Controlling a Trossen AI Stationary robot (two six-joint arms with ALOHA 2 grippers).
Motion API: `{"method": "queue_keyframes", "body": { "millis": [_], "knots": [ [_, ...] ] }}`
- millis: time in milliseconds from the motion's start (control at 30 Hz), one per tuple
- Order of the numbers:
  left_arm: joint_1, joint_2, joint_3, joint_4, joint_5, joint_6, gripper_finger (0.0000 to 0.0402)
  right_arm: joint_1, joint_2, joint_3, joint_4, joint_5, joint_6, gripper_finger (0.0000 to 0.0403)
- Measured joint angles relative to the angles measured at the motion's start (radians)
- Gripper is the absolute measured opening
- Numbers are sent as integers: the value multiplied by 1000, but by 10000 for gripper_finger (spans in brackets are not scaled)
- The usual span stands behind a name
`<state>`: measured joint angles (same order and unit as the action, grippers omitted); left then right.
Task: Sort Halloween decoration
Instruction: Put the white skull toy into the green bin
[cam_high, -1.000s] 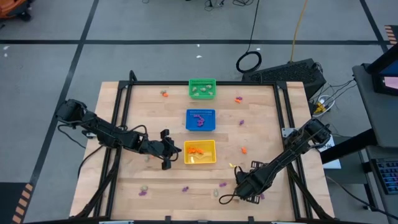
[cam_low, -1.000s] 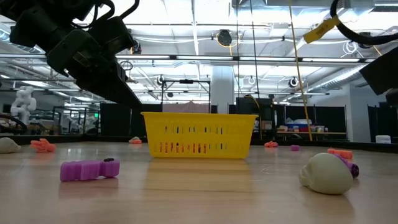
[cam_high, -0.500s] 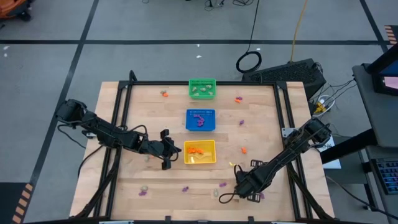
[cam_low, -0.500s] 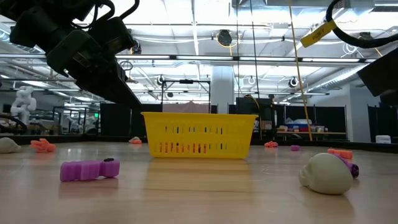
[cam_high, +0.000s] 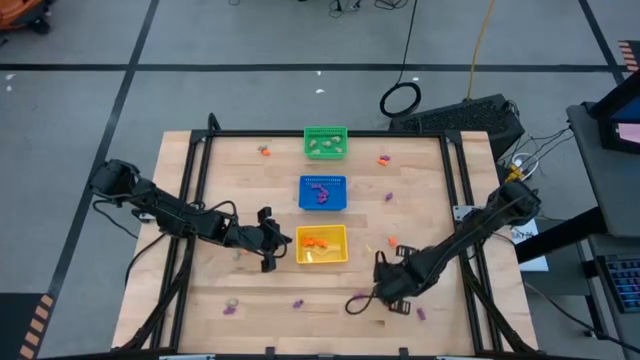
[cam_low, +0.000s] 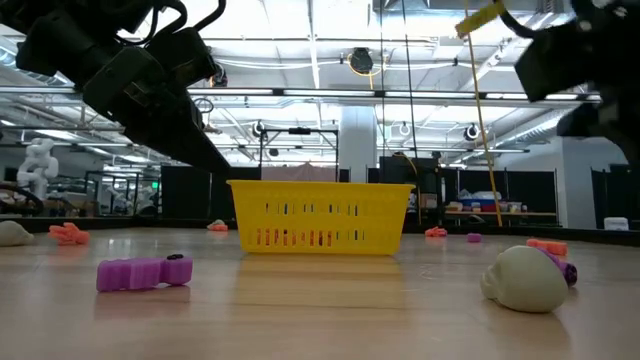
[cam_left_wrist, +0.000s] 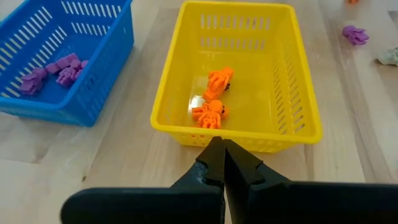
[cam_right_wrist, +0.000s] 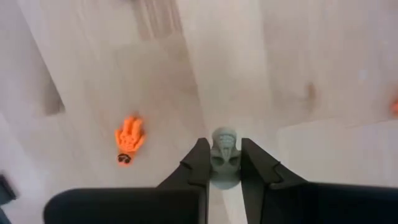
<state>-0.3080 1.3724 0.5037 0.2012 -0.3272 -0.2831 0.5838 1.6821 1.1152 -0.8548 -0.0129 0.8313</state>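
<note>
A pale wooden table (cam_high: 250, 170) with a black frame carries three small square plastic baskets in a row down its middle: a green basket (cam_high: 325, 143), a blue basket (cam_high: 323, 193) and a yellow basket (cam_high: 321, 245). Tiny orange trinkets (cam_high: 265, 151), purple trinkets (cam_high: 389, 197) and what looks like a pale skull-shaped trinket (cam_low: 524, 279) lie scattered on the bare wood around them.

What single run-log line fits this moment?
left gripper: shut, by yellow basket | right gripper: shut on pale skull trinket, lifted
</note>
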Motion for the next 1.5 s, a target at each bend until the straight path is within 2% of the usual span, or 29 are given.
{"method": "queue_keyframes", "body": {
  "millis": [267,433,633,733,900,1033,1167,1300,1500],
  "knots": [
    [0,0,0,0,-18,0,1,-136,-107,0,57,133,-62,31],
    [0,0,0,-1,-18,0,1,-287,-121,1,116,260,-190,33],
    [0,0,0,0,-19,-6,1,-502,-114,1,324,357,-369,33],
    [0,0,0,0,-19,-26,1,-613,-114,2,453,353,-466,33],
    [5,0,0,0,-19,-24,1,-774,-88,61,523,303,-601,34],
    [12,0,0,-2,-19,-23,1,-871,-15,162,518,293,-688,35],
    [14,0,0,-4,-19,-6,1,-952,84,296,497,205,-748,35],
    [14,0,0,-3,-18,1,1,-1020,195,421,446,170,-797,35],
    [13,0,0,-3,-14,1,1,-1111,345,522,414,42,-811,35]
  ]
}}
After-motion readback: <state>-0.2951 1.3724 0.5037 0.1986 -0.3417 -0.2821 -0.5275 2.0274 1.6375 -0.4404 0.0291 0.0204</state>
